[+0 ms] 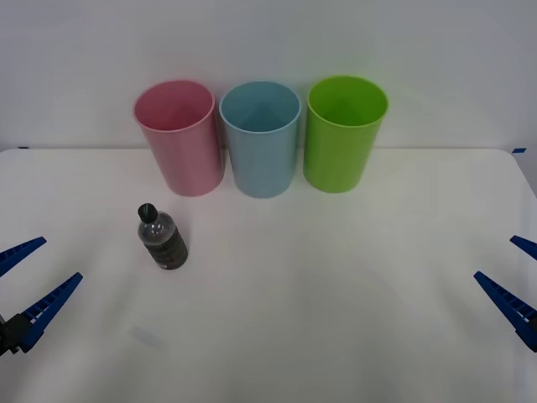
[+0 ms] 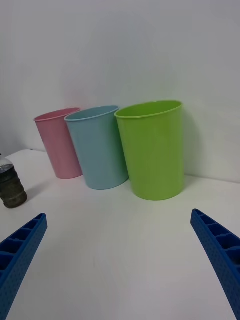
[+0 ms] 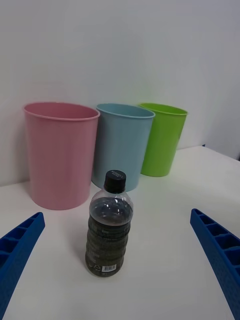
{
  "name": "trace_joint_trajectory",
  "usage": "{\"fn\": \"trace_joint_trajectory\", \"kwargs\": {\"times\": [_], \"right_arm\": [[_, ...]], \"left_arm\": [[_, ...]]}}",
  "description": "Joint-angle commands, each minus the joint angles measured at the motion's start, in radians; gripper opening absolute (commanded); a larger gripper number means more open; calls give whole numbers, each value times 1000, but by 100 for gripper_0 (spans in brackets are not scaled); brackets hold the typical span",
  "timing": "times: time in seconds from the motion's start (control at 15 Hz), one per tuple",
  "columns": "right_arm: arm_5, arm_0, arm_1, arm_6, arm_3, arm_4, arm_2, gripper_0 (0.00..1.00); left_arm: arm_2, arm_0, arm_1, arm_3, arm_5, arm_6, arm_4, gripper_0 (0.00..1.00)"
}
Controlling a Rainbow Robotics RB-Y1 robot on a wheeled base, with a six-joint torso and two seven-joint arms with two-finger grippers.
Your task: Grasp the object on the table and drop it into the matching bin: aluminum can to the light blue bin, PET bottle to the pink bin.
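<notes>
A small PET bottle [image 1: 162, 238] with a black cap and dark body stands upright on the white table [image 1: 336, 319], in front of the pink bin [image 1: 179, 137]. The light blue bin [image 1: 261, 138] stands beside the pink one. My left gripper [image 1: 23, 285] is open at the table's left edge, well short of the bottle; its wrist view centres the bottle [image 3: 109, 225] between the spread fingers [image 3: 17, 255], with the pink bin [image 3: 60, 155] and light blue bin [image 3: 122, 142] behind. My right gripper [image 1: 518, 281] hangs open at the far right edge.
A bright green bin [image 1: 344, 133] stands at the right end of the row, close against a white wall. In the right wrist view the green bin [image 2: 152, 150] is nearest, then the blue bin [image 2: 97, 147] and pink bin [image 2: 59, 142].
</notes>
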Motion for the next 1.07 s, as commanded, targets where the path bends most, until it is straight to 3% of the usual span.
{"fn": "trace_joint_trajectory", "kwargs": {"times": [0.07, 0.2, 0.73, 1.07], "right_arm": [[0, 0, 0, 0, 0, 0, 0, 100], [0, 0, 0, 0, 0, 0, 0, 100], [0, 0, 0, 0, 0, 0, 0, 100], [0, 0, 0, 0, 0, 0, 0, 100]], "left_arm": [[0, 0, 0, 0, 0, 0, 0, 100], [-2, 8, -33, 35, 2, -5, 1, 100], [-17, 90, -4, 37, 22, -80, 12, 100], [-63, 168, -4, 49, 134, -173, 15, 100]]}}
